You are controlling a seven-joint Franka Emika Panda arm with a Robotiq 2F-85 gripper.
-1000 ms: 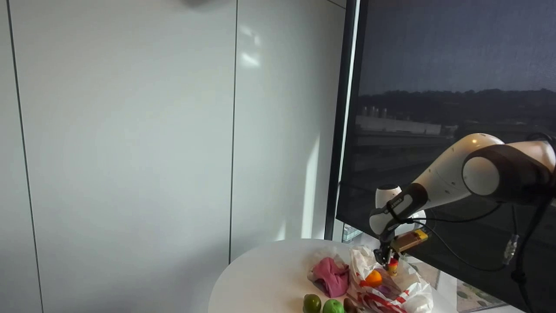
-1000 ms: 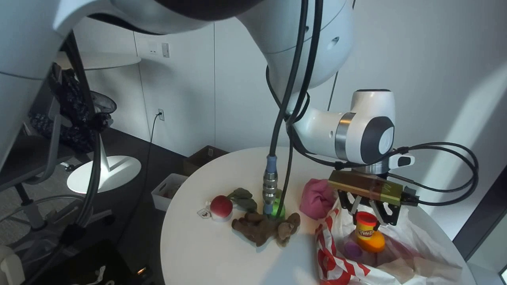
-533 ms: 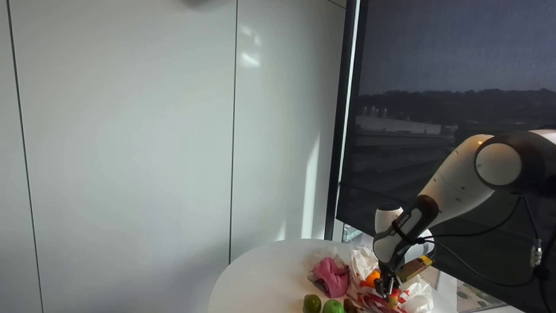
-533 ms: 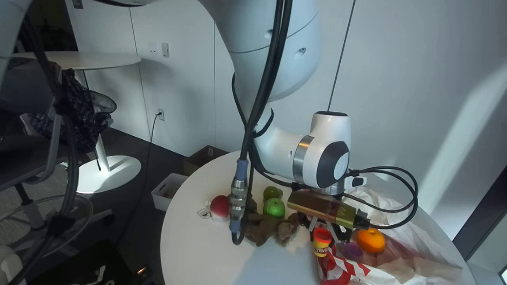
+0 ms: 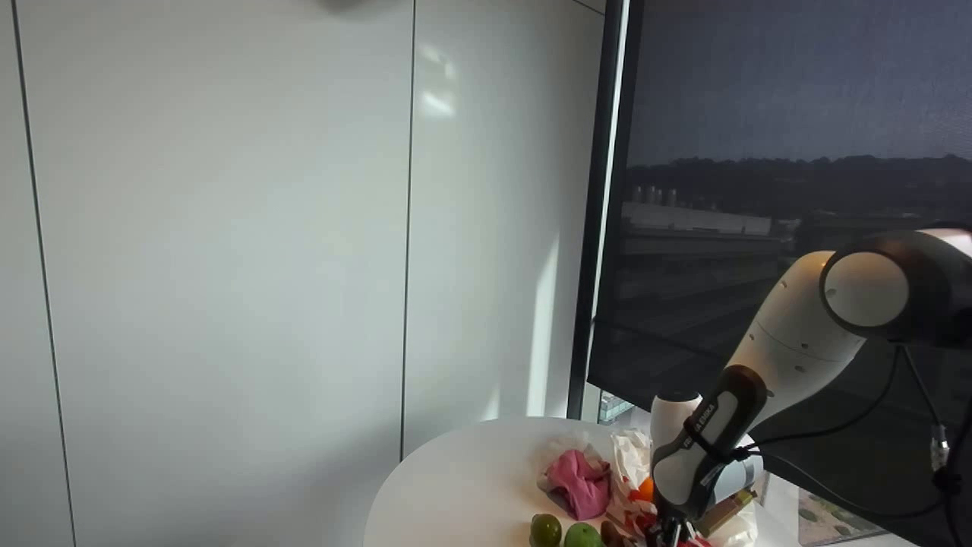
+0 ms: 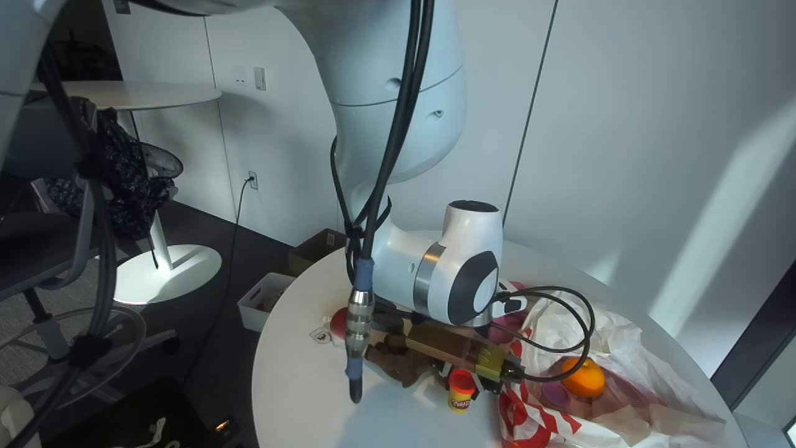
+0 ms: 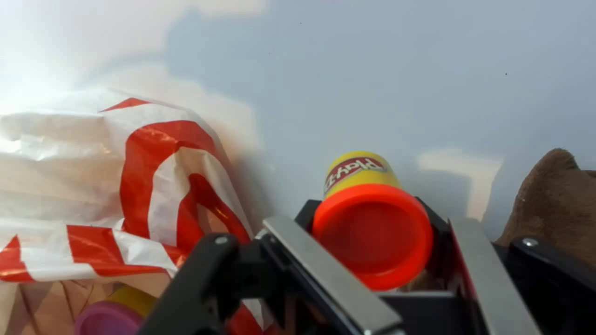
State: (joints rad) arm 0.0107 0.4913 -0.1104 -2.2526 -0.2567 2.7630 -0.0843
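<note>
A yellow Play-Doh can (image 6: 460,400) with a red lid is between my gripper's fingers, one on each side just under the lid. In the wrist view the gripper (image 7: 368,214) is shut on this can (image 7: 356,173), which leans a little in that picture. It hangs low over the white table between the crumpled bag (image 6: 600,330) and a brown plush toy (image 6: 398,364). Whether its base touches the table I cannot tell. In an exterior view the gripper (image 5: 671,529) reaches the bottom edge and the can is not visible.
Inside the red-and-white bag (image 7: 163,153) are an orange (image 6: 583,378) and a purple-lidded can (image 6: 555,396). A pink cloth (image 5: 579,486) lies beside the bag. Green fruits (image 5: 582,535) and a red round object (image 6: 339,323) are near the plush toy. A cable connector (image 6: 359,323) hangs in front.
The gripper has carried the Play-Doh can from above the bag, out past its edge and down low over the table near the plush toy. The grip has stayed the same.
</note>
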